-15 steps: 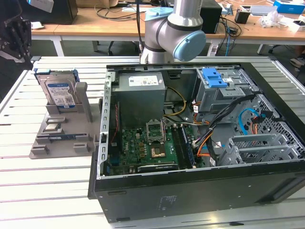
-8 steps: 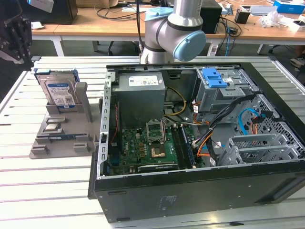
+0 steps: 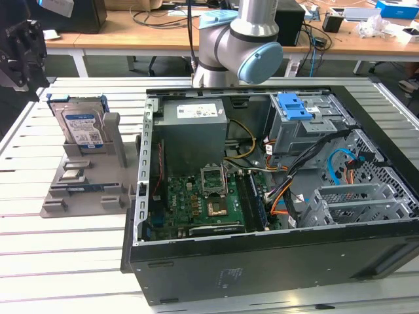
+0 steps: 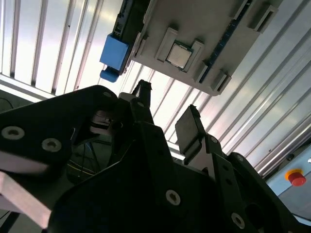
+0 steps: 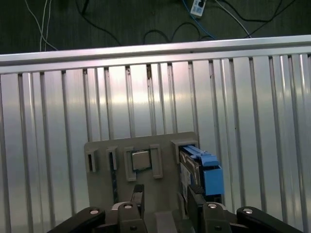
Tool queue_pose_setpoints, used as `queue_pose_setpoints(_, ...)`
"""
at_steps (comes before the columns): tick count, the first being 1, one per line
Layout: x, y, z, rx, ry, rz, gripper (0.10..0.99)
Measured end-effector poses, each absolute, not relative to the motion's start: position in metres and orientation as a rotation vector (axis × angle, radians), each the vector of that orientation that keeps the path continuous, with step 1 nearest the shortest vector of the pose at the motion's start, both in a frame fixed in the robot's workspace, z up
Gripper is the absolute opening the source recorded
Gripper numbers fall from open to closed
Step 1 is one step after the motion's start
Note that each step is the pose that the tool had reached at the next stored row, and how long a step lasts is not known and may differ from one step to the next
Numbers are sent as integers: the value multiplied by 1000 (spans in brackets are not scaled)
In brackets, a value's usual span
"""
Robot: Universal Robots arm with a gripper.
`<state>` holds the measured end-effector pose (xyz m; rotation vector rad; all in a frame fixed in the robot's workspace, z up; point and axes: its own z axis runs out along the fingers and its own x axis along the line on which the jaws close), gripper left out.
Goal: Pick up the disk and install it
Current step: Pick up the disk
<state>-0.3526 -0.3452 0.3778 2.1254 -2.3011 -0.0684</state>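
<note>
Pincer (image 5: 165, 192) open and empty: fingers spread with a clear gap between them in both wrist views. Disk (image 3: 82, 127) not picked yet. It stands on edge in a slot of a grey holder (image 3: 112, 140), label showing, blue rails along its edges. In the exterior view the pincer sits at roughly 10 o'clock from the disk, apart, no contact.

My read: step in hand is the approach for the pick, install untouched. A grasp would call for centring the fingers across the disk's thin faces and coming down without clipping the holder wall.

Same holder carries a CPU chip (image 5: 141, 160) in a pocket beside the disk. Holder sits on the slatted worktop (image 3: 65, 261), at 9 o'clock from the open PC case (image 3: 262, 268). Drive cage (image 3: 304, 131) with blue latch is near the case's 1 o'clock corner.
</note>
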Motion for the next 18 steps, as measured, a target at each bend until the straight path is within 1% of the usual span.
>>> queue_pose_setpoints(9, -345, -334, 374, 2151, -2277, -68, 482)
queue_pose_setpoints(18, -338, -314, 353, 2176, -2246, -61, 482)
